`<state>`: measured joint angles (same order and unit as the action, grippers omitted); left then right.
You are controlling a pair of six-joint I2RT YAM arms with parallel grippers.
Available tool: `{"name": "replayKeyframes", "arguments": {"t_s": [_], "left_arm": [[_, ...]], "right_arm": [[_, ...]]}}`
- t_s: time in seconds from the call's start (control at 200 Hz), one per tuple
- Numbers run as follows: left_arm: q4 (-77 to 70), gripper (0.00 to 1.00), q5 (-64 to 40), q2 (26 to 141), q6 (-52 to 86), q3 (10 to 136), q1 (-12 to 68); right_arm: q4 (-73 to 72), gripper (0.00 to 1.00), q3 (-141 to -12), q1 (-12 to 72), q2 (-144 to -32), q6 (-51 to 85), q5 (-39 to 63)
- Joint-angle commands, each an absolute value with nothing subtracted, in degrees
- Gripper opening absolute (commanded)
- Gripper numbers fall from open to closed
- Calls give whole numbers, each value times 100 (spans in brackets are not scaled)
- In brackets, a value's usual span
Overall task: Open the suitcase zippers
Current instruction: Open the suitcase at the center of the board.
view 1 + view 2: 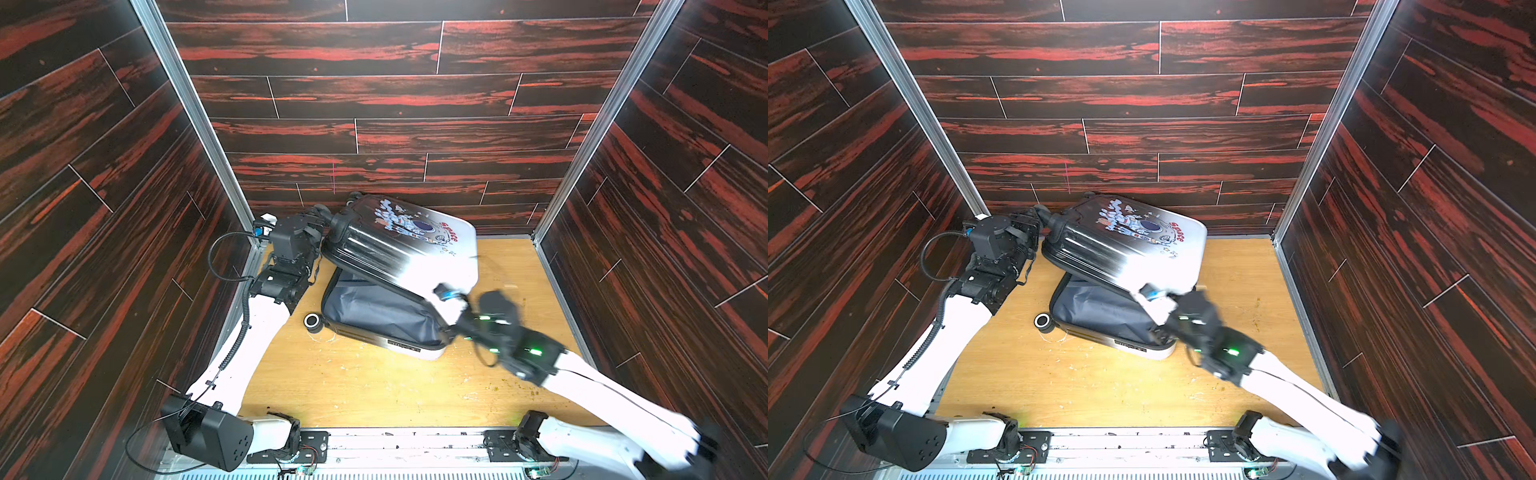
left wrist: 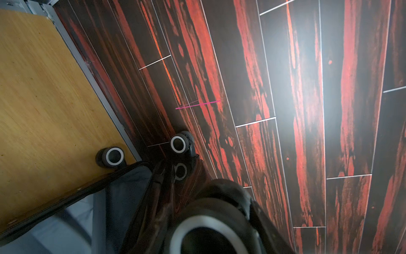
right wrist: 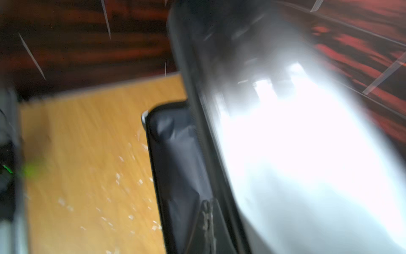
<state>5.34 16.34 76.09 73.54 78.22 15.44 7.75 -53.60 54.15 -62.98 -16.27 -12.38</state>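
A: Any readable text?

B: Only red "Space" on the suitcase [image 1: 399, 249] lid, next to the astronaut print. It read fine in both top views. A small dark plate [image 1: 404, 345] on the lower shell's side wall carried characters, too small to read.

A: Where was the case?

B: On the wooden table [image 1: 374, 386], toward the back wall [image 1: 374, 137], and open. The lower shell lay flat. The lid stood slanted above it, with the grey lining [image 1: 374, 311] exposed.

A: What did one view have that another didn't?

B: Both top views had both arms and the print. The left wrist view had neither. It showed three wheels [image 2: 178, 144] with white rings, one very close and blurred. It also showed the zippers [image 2: 72, 196] as a black band along the lower shell's rim; the pulls couldn't be made out. The right wrist view was motion-blurred: glare on the lid, some lining, scuffed table.

A: Grippers?

B: The left gripper [image 1: 321, 217] was at the lid's wheel-end corner, touching or just beside a wheel housing. I couldn't tell its jaw width or whether it gripped anything. The right gripper [image 1: 451, 332] was at the lower shell's corner nearest its own arm, blurred, with the jaws closed. I couldn't tell if anything was pinched between them.
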Motion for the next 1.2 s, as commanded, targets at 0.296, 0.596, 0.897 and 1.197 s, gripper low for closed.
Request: {"name": "replayKeyframes", "arguments": {"t_s": [0.296, 0.596, 0.897, 1.197], "left_arm": [[202, 13, 1813, 7314, 6372, 8224, 1721], [551, 96, 2055, 6587, 6115, 7583, 1880], [1336, 100, 2630, 5579, 5391, 7141, 1928], [1656, 100, 2675, 5452, 5118, 6700, 2082]], "right_arm": [[-2456, 13, -5116, 6106, -8511, -4539, -4557], [-3540, 14, -6034, 4772, -8666, -4858, -4323], [-2631, 16, -8591, 2988, -9983, -3302, -2692], [-1636, 17, -10638, 1998, -11351, -2148, -1758]]}}
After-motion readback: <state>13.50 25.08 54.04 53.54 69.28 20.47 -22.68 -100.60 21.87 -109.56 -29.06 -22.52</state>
